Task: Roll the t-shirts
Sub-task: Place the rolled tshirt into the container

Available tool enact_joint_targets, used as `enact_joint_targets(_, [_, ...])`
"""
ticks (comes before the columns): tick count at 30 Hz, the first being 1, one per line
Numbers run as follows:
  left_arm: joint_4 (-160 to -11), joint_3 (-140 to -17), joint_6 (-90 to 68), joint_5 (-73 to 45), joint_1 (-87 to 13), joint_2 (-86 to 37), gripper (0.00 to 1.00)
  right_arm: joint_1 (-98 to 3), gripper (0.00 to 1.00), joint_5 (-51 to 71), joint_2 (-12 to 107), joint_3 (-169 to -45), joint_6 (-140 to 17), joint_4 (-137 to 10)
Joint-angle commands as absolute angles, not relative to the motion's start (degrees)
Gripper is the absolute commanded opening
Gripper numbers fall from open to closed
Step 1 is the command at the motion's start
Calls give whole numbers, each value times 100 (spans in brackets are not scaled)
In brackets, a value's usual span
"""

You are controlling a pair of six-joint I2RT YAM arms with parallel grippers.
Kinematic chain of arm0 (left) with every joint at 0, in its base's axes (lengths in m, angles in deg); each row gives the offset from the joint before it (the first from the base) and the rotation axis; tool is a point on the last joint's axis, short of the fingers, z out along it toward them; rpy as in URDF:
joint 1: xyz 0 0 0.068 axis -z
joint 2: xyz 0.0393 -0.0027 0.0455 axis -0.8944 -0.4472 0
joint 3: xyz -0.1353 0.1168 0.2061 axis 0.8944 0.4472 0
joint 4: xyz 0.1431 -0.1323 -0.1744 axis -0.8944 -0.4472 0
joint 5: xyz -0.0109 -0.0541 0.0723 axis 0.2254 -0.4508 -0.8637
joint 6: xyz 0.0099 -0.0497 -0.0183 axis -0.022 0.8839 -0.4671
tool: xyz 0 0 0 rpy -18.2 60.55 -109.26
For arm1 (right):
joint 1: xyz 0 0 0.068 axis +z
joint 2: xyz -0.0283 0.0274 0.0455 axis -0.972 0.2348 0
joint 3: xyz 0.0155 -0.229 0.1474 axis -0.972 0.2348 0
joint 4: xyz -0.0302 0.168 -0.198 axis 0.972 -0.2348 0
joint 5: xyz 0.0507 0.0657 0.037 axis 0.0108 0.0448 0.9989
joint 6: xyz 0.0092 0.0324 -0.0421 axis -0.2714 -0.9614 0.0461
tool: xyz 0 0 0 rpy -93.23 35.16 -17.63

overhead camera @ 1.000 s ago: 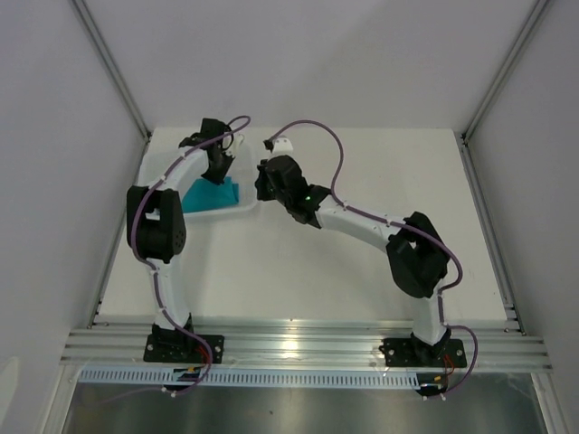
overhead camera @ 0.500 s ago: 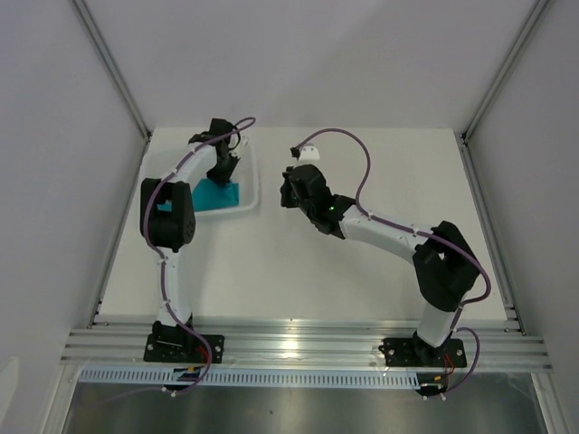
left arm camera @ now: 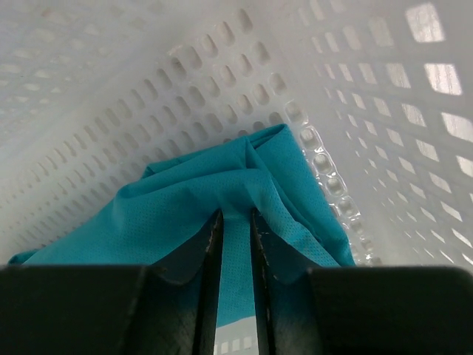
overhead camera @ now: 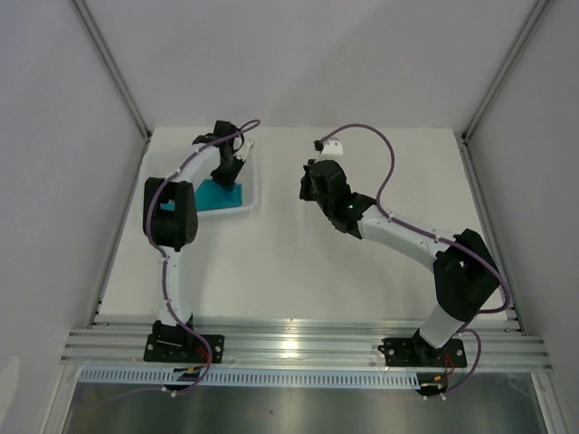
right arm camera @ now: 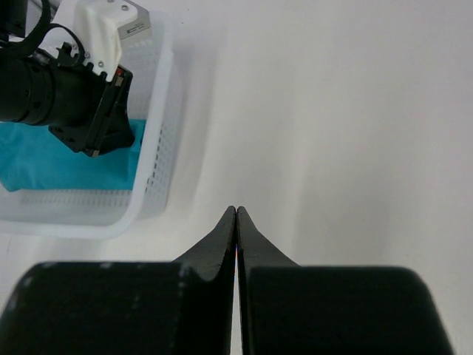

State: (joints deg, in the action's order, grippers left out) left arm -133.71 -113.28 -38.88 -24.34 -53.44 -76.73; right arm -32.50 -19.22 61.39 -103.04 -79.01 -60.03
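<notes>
From above, find the t-shirt (overhead camera: 222, 194) bunched as a teal heap inside the tray (overhead camera: 251, 192), toward its near side, with the left gripper (overhead camera: 226, 170) dipped into the tray over it. Note the right gripper (overhead camera: 306, 185) hanging to the right of the tray, above bare table (overhead camera: 362, 298). Through the left wrist camera, see jaws set narrow, poised over a raised fold of the cloth close to the tray's perforated wall. Through the right wrist camera, see jaws pressed fully together, holding nothing, just outside the tray's right rim. Expect light, limp cloth: no stiffness, quick to crumple, unlikely to slip. Judge it best taken by a hem or shoulder edge rather than mid-heap, lifted clear of the tray and spread flat for rolling.
</notes>
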Motion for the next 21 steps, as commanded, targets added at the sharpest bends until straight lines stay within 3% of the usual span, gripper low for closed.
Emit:
enact_joint_targets(1, [-13337, -11225, -3792, -2083, -5271, -7648, 25, -3327, 0, -2146, 5782, -10212, -7834, -5800])
enact_joint_targets(13, [-12960, -10769, -3968, -2101, -5271, -6876, 32, -3397, 0, -2154, 5536, -10211, -7685, -5897])
enact_joint_targets(21, [-12915, -10812, -3924, -2548, -5271, -5970, 48, -3432, 4, -2277, 5088, -10185, -7378, -6204])
